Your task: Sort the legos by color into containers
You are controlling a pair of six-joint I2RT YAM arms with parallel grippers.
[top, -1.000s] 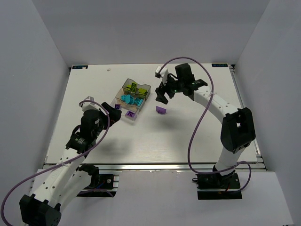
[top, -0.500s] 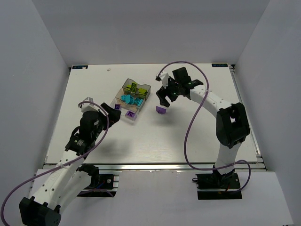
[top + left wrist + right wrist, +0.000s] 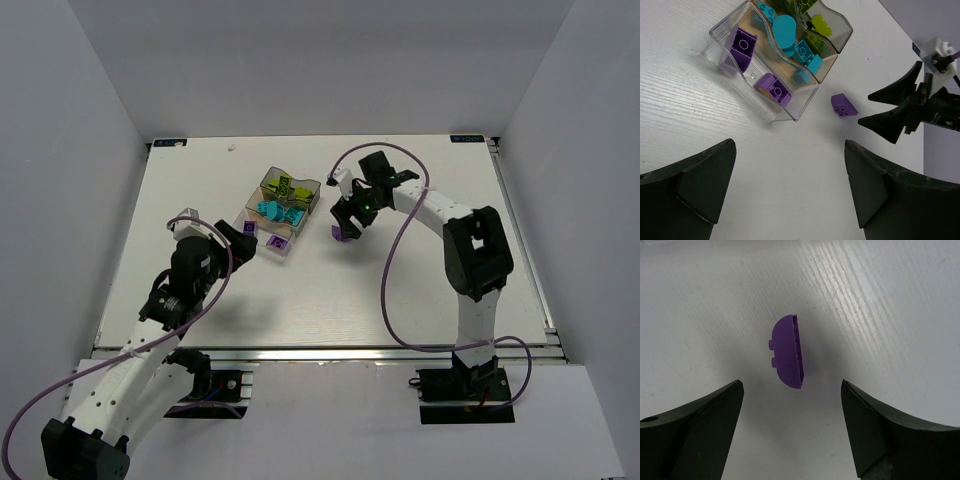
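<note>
Between right gripper point(image 3: 791, 390) fingers, wide apart: purple brick point(image 3: 787, 351) on its side, studs sideways, untouched. Top view half hides it. Left gripper point(image 3: 789, 147) spread, empty.

Open table point(image 3: 400, 280) on every side of the loose purple brick point(image 3: 788, 352), with room either side inside the spread right gripper point(image 3: 791, 395). Obstacle near at nine o'clock: adjoining trays point(image 3: 805, 100).

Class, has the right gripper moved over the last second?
Yes. The right gripper has come down toward the loose purple brick, which stayed put on the table.
</note>
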